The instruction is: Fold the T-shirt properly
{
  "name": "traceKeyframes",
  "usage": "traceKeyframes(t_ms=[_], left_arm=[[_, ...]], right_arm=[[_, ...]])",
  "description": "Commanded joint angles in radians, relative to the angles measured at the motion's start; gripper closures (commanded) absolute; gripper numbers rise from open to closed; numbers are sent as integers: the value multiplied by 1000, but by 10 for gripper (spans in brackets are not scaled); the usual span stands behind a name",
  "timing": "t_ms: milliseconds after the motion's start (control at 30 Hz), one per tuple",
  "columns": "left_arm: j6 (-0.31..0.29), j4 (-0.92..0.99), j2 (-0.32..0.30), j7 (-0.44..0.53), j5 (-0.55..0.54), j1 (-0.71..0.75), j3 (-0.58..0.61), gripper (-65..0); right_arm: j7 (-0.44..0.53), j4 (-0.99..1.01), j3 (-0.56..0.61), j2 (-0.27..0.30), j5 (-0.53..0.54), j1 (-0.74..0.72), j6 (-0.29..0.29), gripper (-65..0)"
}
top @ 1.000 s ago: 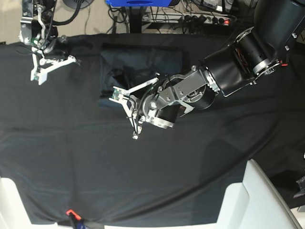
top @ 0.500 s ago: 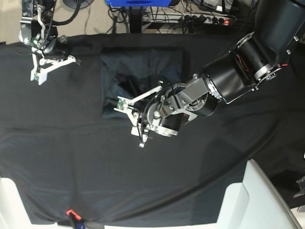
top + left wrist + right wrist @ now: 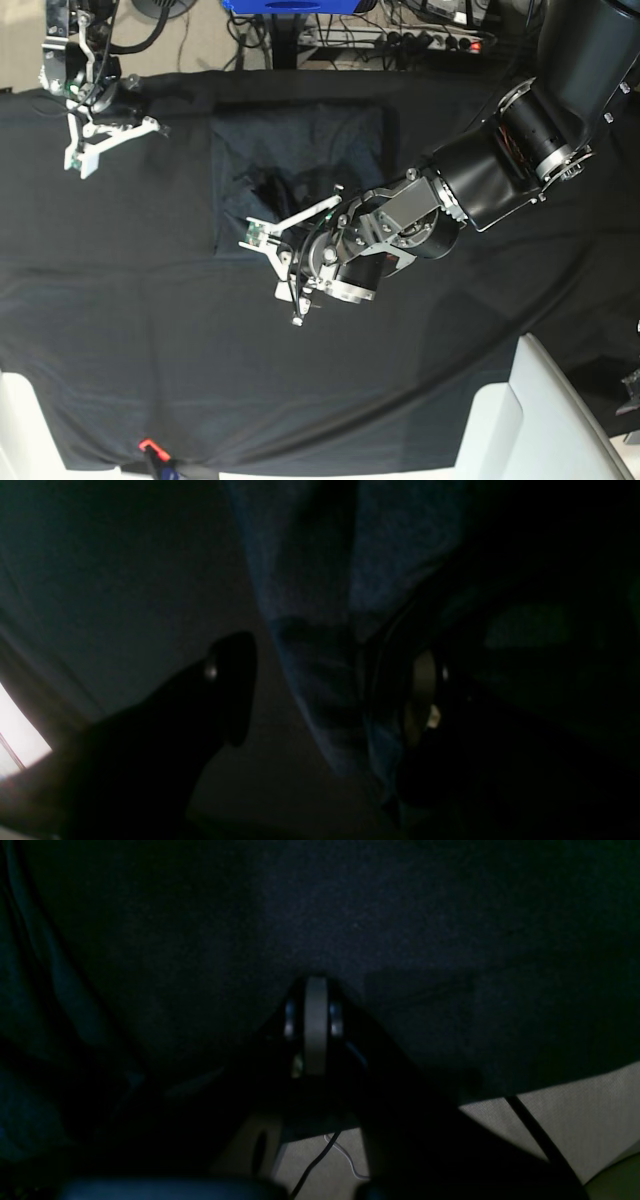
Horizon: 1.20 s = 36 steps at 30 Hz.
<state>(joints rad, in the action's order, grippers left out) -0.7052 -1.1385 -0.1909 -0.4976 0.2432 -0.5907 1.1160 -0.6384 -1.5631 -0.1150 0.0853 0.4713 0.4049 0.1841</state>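
The dark slate-grey T-shirt lies folded into a rectangle at the back middle of the black table cloth. There is a rumpled patch near its front edge. My left gripper is open at the middle of the shirt's front edge, low over the cloth. In the left wrist view the left gripper has its fingers wide apart. A blue-grey fold of the shirt runs between them, close to the right finger. My right gripper hovers at the table's back left, away from the shirt. In the right wrist view the right gripper is shut and holds nothing.
White furniture stands at the front right and front left. A small orange-tipped item sits at the front edge. Cables and a power strip lie beyond the back edge. Black table cloth shows under the right gripper.
My left gripper has moved toward the table's front, opening wider. The shirt's front left corner now reaches further forward and lies flatter. The right arm has not moved.
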Motion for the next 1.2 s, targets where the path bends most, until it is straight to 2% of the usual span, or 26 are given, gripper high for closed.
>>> traceKeyframes(t_ms=[0, 167, 233, 700, 767, 900, 1033, 1100, 1167], left_arm=[[7, -10, 6, 1, 3, -30, -7, -385], [7, -8, 6, -5, -87, -47, -9, -385], [7, 12, 6, -40, -123, -59, -9, -385], [7, 102, 31, -49, -150, -81, -11, -383], [7, 120, 41, -49, -201, -84, -12, -382], [7, 148, 47, -49, -290, -96, -87, -380], [7, 148, 49, -49, -305, -102, -106, -378], [7, 148, 49, -49, -313, -102, -106, -378], [7, 150, 49, -49, -313, -101, -106, -378]], right_arm=[[-7, -9, 1, 6, 1, -1, 2, 0], [-7, -9, 2, 6, 1, -1, 2, 0], [-7, -9, 2, 6, 1, -1, 2, 0], [-8, -9, 4, 6, 1, -1, 2, 0], [-8, -9, 4, 6, 1, -1, 2, 0], [-8, -9, 4, 6, 1, -1, 1, 0], [-10, -15, 7, 9, 1, -1, -2, 0], [-10, -35, 44, 14, -3, 2, -2, 0], [-10, -75, 114, 54, -3, 6, -2, 0]])
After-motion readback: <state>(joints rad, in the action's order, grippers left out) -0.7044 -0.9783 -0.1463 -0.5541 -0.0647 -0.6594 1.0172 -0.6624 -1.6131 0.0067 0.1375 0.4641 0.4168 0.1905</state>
